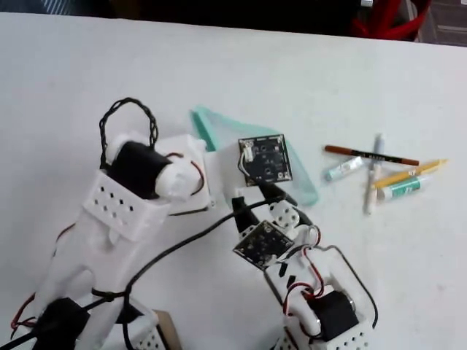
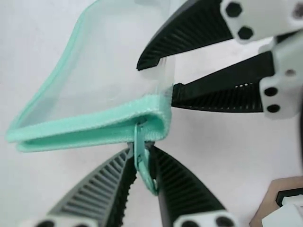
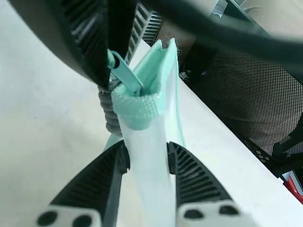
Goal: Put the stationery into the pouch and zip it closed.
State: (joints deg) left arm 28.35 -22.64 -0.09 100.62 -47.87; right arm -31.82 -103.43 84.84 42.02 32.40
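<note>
Mint-green mesh pouch (image 2: 94, 90) is held at one end by one gripper: its zip pull (image 2: 138, 142) is pinched by the left gripper (image 2: 141, 155), and the fabric just beside is between the right gripper's open fingers. Pens (image 1: 371, 155) are seen lying on the worktop (image 1: 109, 65), close together.

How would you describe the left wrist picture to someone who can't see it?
The left gripper pinches the zipper pull at one end of a mint-green mesh pouch. The right gripper is open around the pouch's edge near that end, over a white table.
</note>
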